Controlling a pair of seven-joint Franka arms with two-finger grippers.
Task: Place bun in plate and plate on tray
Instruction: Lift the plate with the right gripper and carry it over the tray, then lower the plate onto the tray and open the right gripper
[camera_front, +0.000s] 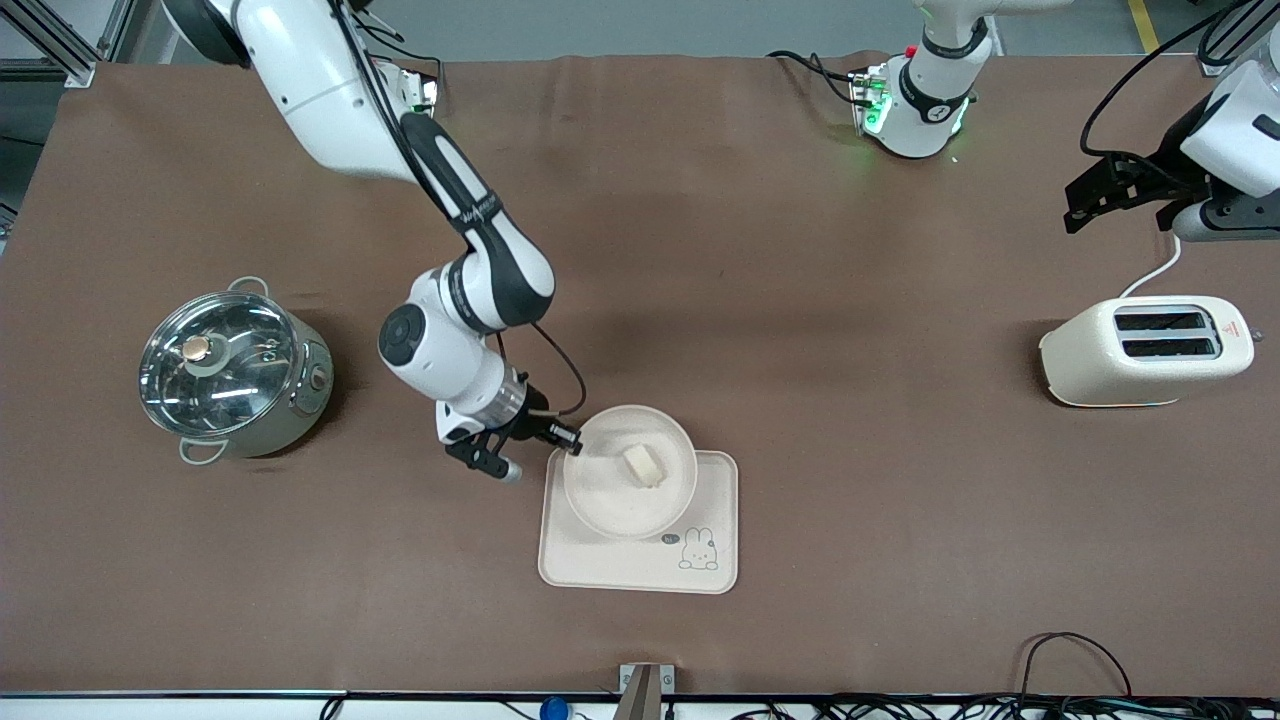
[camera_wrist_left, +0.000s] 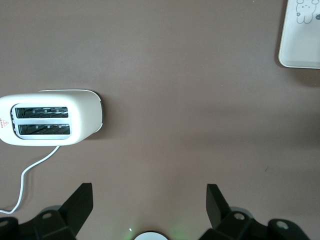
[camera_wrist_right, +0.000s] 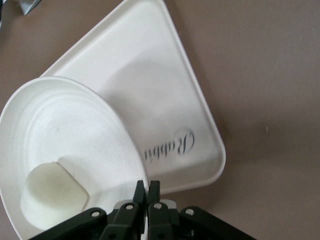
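Observation:
The round cream plate (camera_front: 628, 470) is tilted over the cream rabbit tray (camera_front: 640, 560), and the small pale bun (camera_front: 643, 465) lies in it. My right gripper (camera_front: 571, 445) is shut on the plate's rim at the edge toward the right arm's end. The right wrist view shows its jaws (camera_wrist_right: 147, 186) pinching the rim of the plate (camera_wrist_right: 65, 135), the bun (camera_wrist_right: 52, 192) inside, and the tray (camera_wrist_right: 150, 95) with "Rabbit" lettering below. My left gripper (camera_front: 1095, 195) is open and waits high over the table's left-arm end, above the toaster; its own view (camera_wrist_left: 150, 200) shows the jaws wide apart.
A steel pot with a glass lid (camera_front: 232, 368) stands toward the right arm's end. A cream toaster (camera_front: 1150, 350) with a white cord stands toward the left arm's end, also in the left wrist view (camera_wrist_left: 50, 117). A tray corner (camera_wrist_left: 302, 35) shows there too.

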